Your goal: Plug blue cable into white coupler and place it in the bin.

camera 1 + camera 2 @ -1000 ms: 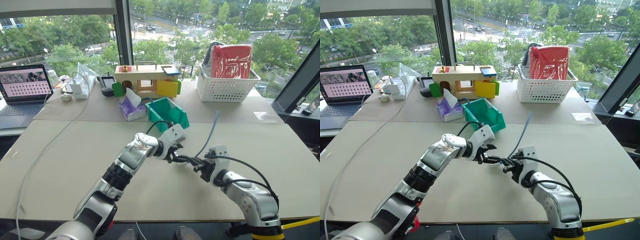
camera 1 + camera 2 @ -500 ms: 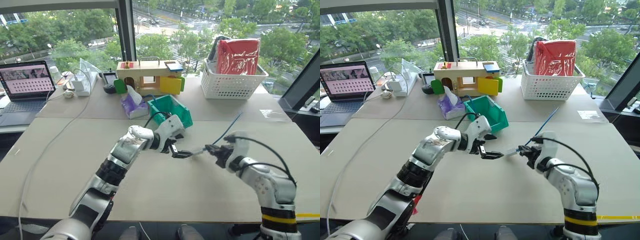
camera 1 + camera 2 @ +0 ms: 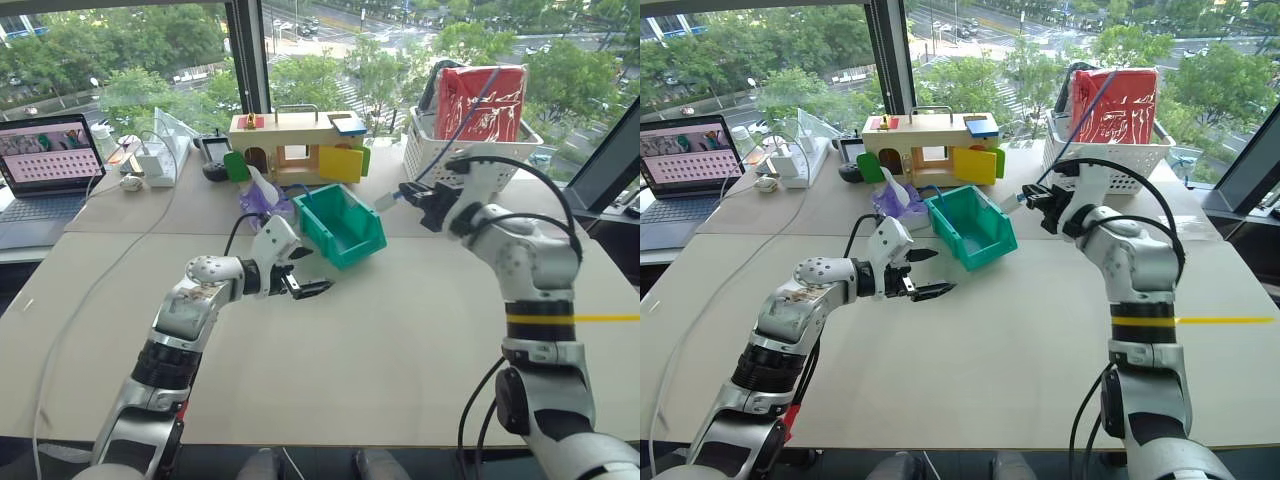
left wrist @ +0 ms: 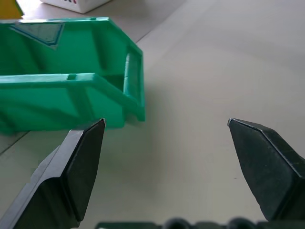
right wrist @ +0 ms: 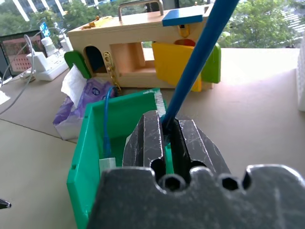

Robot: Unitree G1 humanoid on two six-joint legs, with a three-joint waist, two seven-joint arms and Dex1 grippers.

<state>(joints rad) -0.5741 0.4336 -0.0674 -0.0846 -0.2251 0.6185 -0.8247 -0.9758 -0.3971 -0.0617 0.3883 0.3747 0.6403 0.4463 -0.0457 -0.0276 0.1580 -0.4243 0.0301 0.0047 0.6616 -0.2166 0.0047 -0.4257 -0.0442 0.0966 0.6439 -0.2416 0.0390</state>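
My right gripper [image 3: 405, 195] is raised beside the far right corner of the teal-green bin [image 3: 343, 225], shut on the blue cable [image 3: 462, 115]. The cable slants up and back past the basket. A small whitish piece, the white coupler [image 3: 1011, 203], sticks out of the fingers toward the bin. In the right wrist view the fingers [image 5: 147, 138] pinch the blue cable [image 5: 200, 52] above the bin [image 5: 90, 162]. My left gripper [image 3: 305, 288] hovers open and empty over the table, in front of the bin's left corner. The left wrist view shows its fingers [image 4: 81, 162] wide apart before the bin [image 4: 62, 90].
Another blue cable with a white block [image 5: 106, 164] lies inside the bin. A purple tissue pack [image 3: 262, 205] and a wooden toy house [image 3: 295, 150] stand behind it. A white lattice basket [image 3: 455, 160] is at the back right, a laptop [image 3: 45, 160] and white cord [image 3: 100, 290] at the left.
My right gripper has lifted the blue cable up and away toward the bin. My left gripper has come off the cable's end and drawn back to the left, open.
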